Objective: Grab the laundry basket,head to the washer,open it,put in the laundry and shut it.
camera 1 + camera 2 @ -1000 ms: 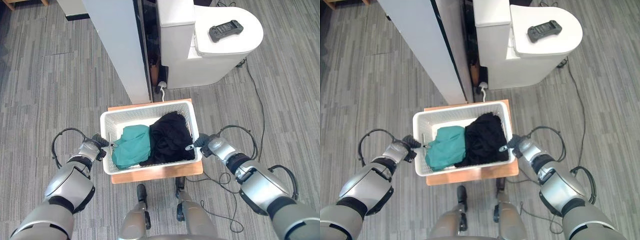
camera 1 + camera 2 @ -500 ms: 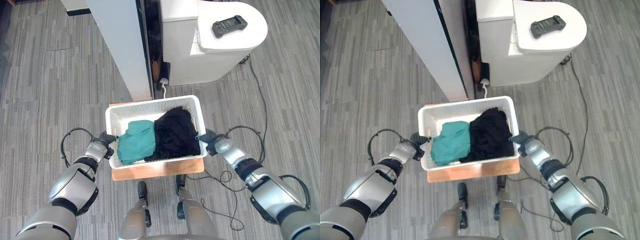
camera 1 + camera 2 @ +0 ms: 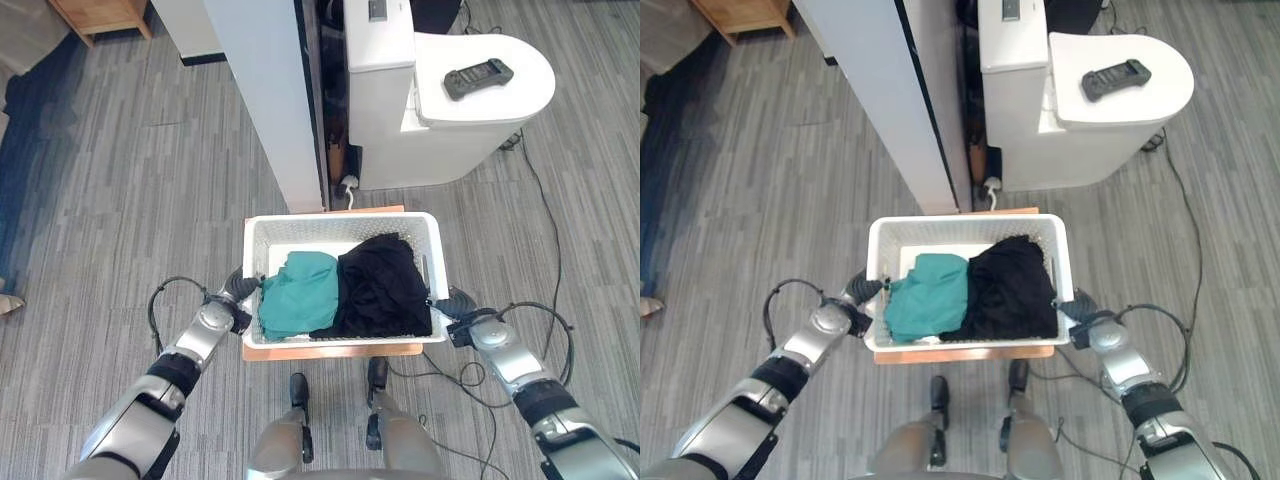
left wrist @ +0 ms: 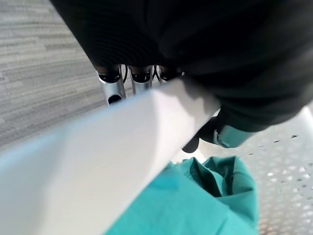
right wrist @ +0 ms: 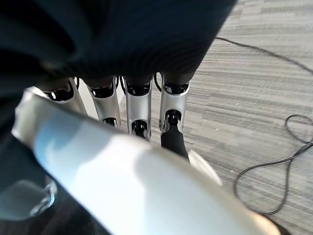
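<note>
A white perforated laundry basket (image 3: 340, 219) is held just over a low wooden stand (image 3: 330, 350) straight ahead. Inside lie a teal garment (image 3: 298, 305) on the left and a black garment (image 3: 382, 295) on the right. My left hand (image 3: 222, 316) grips the basket's left rim (image 4: 98, 147): its fingers (image 4: 111, 83) go under the rim and the thumb hooks over, next to the teal cloth (image 4: 195, 205). On the opposite side my right hand (image 3: 470, 327) holds the right rim (image 5: 122, 181), its fingers (image 5: 139, 110) curled beneath it.
Beyond the basket stands a white round-fronted appliance (image 3: 440, 110) with a black handheld controller (image 3: 478, 77) on top. A tall white panel (image 3: 262, 95) rises to its left. A plug (image 3: 348, 185) lies at their foot. Wooden furniture (image 3: 100, 15) stands far left.
The whole view has shifted as the camera moved. Both hands stay on the basket's sides, with the arms drawn in closer; the basket is now held a little further right over the stand.
</note>
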